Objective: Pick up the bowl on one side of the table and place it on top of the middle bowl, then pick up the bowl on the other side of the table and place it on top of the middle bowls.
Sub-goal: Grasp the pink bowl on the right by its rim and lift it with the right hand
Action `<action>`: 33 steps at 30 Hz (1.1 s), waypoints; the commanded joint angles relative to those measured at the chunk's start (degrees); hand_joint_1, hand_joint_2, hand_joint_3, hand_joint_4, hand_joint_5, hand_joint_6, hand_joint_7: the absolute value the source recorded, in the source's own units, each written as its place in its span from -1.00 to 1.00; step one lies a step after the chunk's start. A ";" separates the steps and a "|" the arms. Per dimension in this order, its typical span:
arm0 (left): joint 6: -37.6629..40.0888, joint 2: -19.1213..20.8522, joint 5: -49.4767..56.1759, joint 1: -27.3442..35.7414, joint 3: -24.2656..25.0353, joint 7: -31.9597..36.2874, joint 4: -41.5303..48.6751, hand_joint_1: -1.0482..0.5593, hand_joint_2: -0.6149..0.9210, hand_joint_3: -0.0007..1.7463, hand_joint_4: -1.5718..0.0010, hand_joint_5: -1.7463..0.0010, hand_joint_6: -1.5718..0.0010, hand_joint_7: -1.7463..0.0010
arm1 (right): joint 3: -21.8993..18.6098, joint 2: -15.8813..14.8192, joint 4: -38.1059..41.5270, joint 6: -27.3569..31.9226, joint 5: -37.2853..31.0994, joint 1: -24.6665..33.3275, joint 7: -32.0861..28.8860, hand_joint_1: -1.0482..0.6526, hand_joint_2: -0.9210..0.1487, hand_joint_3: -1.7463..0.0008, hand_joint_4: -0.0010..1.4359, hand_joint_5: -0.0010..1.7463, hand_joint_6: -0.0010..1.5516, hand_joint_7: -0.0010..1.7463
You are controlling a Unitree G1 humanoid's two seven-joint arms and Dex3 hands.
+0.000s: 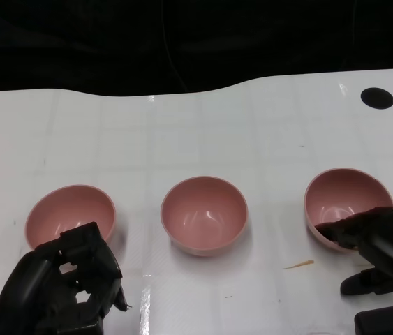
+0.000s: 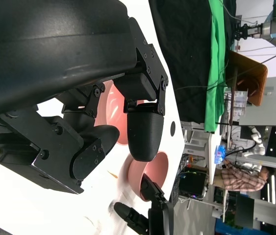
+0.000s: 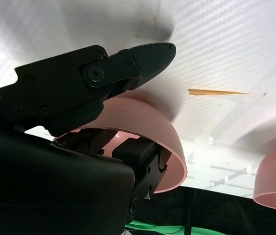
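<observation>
Three pink bowls stand in a row on the white table [image 1: 182, 132]: a left bowl [image 1: 70, 213], a middle bowl [image 1: 204, 211] and a right bowl [image 1: 345, 199]. My right hand [image 1: 384, 248] reaches over the right bowl's near rim, with fingertips [image 1: 340, 230] inside it. The thumb [image 1: 361, 284] stays outside, a little apart from the wall. In the right wrist view the right bowl's wall [image 3: 162, 132] lies between the thumb [image 3: 142, 58] and the fingers. My left hand [image 1: 63, 286] hovers just in front of the left bowl, holding nothing, its fingers [image 2: 142, 132] bent but apart.
A thin wooden sliver [image 1: 299, 264] lies on the table between the middle and right bowls. A round black hole [image 1: 377, 98] sits at the far right. The table's far edge meets a dark backdrop. The middle bowl [image 3: 275, 181] shows to the left of the right bowl.
</observation>
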 commanded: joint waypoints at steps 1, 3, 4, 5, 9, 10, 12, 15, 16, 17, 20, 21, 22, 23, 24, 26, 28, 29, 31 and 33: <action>-0.55 0.62 -0.23 -0.16 0.48 -0.28 0.39 0.29 0.54 0.34 0.02 -0.90 0.01 -0.66 | 0.76 0.00 3.01 -2.18 -0.19 -1.54 -5.28 -0.35 -0.98 1.00 0.22 -0.90 -0.06 -0.95; -0.38 0.55 -0.09 -0.03 0.47 0.05 0.21 0.30 0.55 0.33 0.02 -0.90 0.01 -0.66 | 1.06 0.32 5.46 -4.53 0.72 -2.35 -7.70 -0.10 -0.99 0.97 0.41 -0.51 0.21 -0.96; -0.29 0.55 0.00 0.04 0.45 0.19 0.08 0.30 0.55 0.34 0.02 -0.91 0.01 -0.67 | 1.04 0.52 6.45 -5.65 1.38 -2.62 -8.40 -0.06 -1.00 0.94 0.33 -0.13 0.33 -0.97; -0.24 0.56 0.05 0.08 0.45 0.26 0.00 0.31 0.55 0.34 0.02 -0.91 0.01 -0.67 | 1.07 0.64 7.19 -6.39 1.75 -2.85 -8.90 -0.02 -1.00 0.93 0.23 0.28 0.46 -0.96; -0.80 0.66 0.39 -0.01 0.36 0.03 0.31 0.31 0.54 0.34 0.02 -0.90 0.01 -0.66 | 0.91 1.23 9.74 -9.42 3.19 -3.47 -11.21 0.15 -1.00 0.88 0.27 0.43 0.70 -0.90; -0.73 0.64 0.36 -0.01 0.32 0.03 0.25 0.31 0.54 0.34 0.02 -0.90 0.01 -0.66 | 0.87 1.39 10.31 -9.97 3.68 -3.58 -11.41 0.17 -1.00 0.78 0.25 0.50 0.66 -0.74; -0.89 0.55 0.26 0.00 0.29 -0.10 0.32 0.31 0.54 0.35 0.02 -0.90 0.01 -0.66 | 1.00 1.60 11.47 -11.05 4.19 -3.88 -12.14 0.18 -0.97 0.62 0.17 0.68 0.20 0.12; -0.86 0.47 0.22 0.01 0.31 -0.01 0.45 0.31 0.54 0.36 0.03 -0.91 0.02 -0.67 | 1.30 1.83 13.09 -12.72 5.01 -4.40 -12.52 0.18 -0.97 0.59 0.03 0.92 -0.11 0.66; -0.65 0.44 0.16 0.03 0.31 0.10 0.38 0.30 0.53 0.35 0.03 -0.91 0.02 -0.67 | 1.35 1.87 13.63 -13.43 5.38 -4.58 -12.43 0.18 -0.98 0.59 0.01 0.96 -0.18 0.78; -0.60 0.42 0.11 0.05 0.32 0.12 0.35 0.30 0.53 0.35 0.02 -0.90 0.01 -0.66 | 1.41 1.86 13.88 -13.91 5.58 -4.70 -12.22 0.18 -0.98 0.58 0.00 0.98 -0.22 0.85; -0.78 0.44 -0.01 0.05 0.35 -0.08 0.38 0.31 0.55 0.34 0.02 -0.90 0.01 -0.66 | 1.25 1.85 13.75 -13.99 6.49 -4.66 -10.54 0.14 -0.99 0.57 -0.01 1.00 -0.31 0.99; -0.79 0.45 -0.02 0.05 0.36 -0.10 0.39 0.31 0.55 0.34 0.02 -0.90 0.01 -0.66 | 1.21 1.85 13.72 -13.99 6.63 -4.64 -10.32 0.13 -0.99 0.58 -0.02 1.00 -0.31 0.99; -0.79 0.44 -0.02 0.05 0.36 -0.10 0.39 0.31 0.55 0.34 0.02 -0.90 0.01 -0.67 | 1.19 1.85 13.69 -13.99 6.68 -4.63 -10.23 0.13 -1.00 0.58 -0.02 1.00 -0.31 1.00; -0.79 0.44 -0.02 0.05 0.36 -0.10 0.39 0.31 0.55 0.34 0.02 -0.91 0.02 -0.67 | 1.19 1.84 13.65 -13.97 6.75 -4.62 -10.15 0.13 -1.00 0.58 -0.02 1.00 -0.32 1.00; -0.82 0.42 0.19 0.00 0.36 0.12 0.41 0.31 0.55 0.34 0.02 -0.91 0.01 -0.67 | 1.08 1.71 13.26 -14.23 7.02 -4.53 -10.04 0.12 -1.00 0.57 -0.01 1.00 -0.32 1.00; -0.86 0.39 0.46 -0.06 0.36 0.39 0.44 0.31 0.55 0.34 0.02 -0.90 0.01 -0.67 | 0.95 1.54 12.76 -14.56 7.38 -4.42 -9.91 0.10 -1.00 0.56 0.02 1.00 -0.32 1.00; -0.86 0.38 0.51 -0.08 0.37 0.44 0.44 0.31 0.54 0.34 0.01 -0.90 0.01 -0.66 | 0.89 1.50 12.63 -14.63 7.48 -4.38 -9.81 0.10 -1.00 0.55 0.03 1.00 -0.32 1.00; -0.86 0.37 0.52 -0.08 0.37 0.44 0.44 0.31 0.54 0.34 0.01 -0.90 0.00 -0.66 | 0.87 1.50 12.61 -14.64 7.48 -4.36 -9.78 0.09 -1.00 0.55 0.03 1.00 -0.31 1.00; -1.04 0.28 0.59 -0.05 0.27 0.41 0.50 0.31 0.54 0.34 0.01 -0.90 0.00 -0.66 | 0.61 1.37 12.34 -15.57 7.32 -4.23 -11.31 0.09 -1.00 0.55 0.03 1.00 -0.31 1.00; -1.17 0.13 0.72 0.03 0.11 0.46 0.49 0.30 0.54 0.34 0.01 -0.89 0.01 -0.65 | 0.27 1.13 11.79 -16.63 7.00 -4.00 -13.42 0.13 -0.98 0.54 0.07 1.00 -0.30 1.00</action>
